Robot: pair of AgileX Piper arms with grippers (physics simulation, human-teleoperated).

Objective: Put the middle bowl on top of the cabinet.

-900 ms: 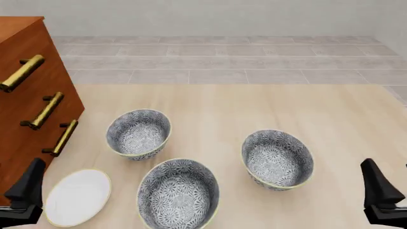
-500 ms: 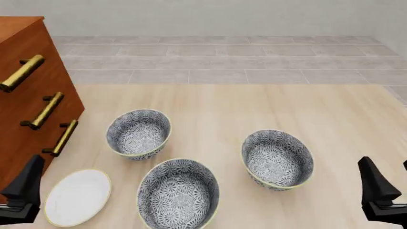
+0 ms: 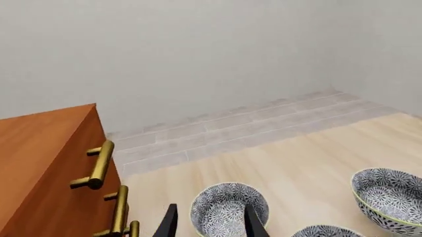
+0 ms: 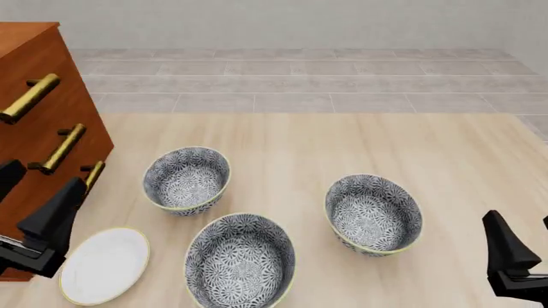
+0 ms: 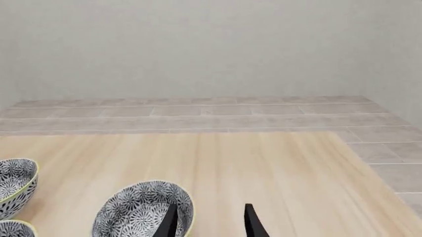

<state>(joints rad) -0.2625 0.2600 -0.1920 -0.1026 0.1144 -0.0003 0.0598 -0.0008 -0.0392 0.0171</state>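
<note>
Three patterned grey-blue bowls stand on the table. The middle bowl [image 4: 240, 260] is the nearest one, between the left bowl [image 4: 187, 179] and the right bowl [image 4: 373, 213]; only its rim [image 3: 323, 231] shows in the left wrist view. The reddish-brown cabinet [image 4: 34, 128] with brass handles stands at far left, also seen as cabinet [image 3: 46, 168]. My left gripper [image 4: 47, 173] hovers open in front of the cabinet, left of the bowls, holding nothing. My right gripper [image 4: 524, 226] stands open at the near right, apart from the right bowl [image 5: 142, 210].
A flat white plate [image 4: 104, 264] with a yellow rim lies near the front left, just under the left gripper. Beyond the table's far edge is a tiled floor [image 4: 299, 83] and a plain wall.
My left gripper has risen and moved forward and rightward, now in front of the cabinet's lower handle. The right gripper has barely shifted. The bowls have not moved.
</note>
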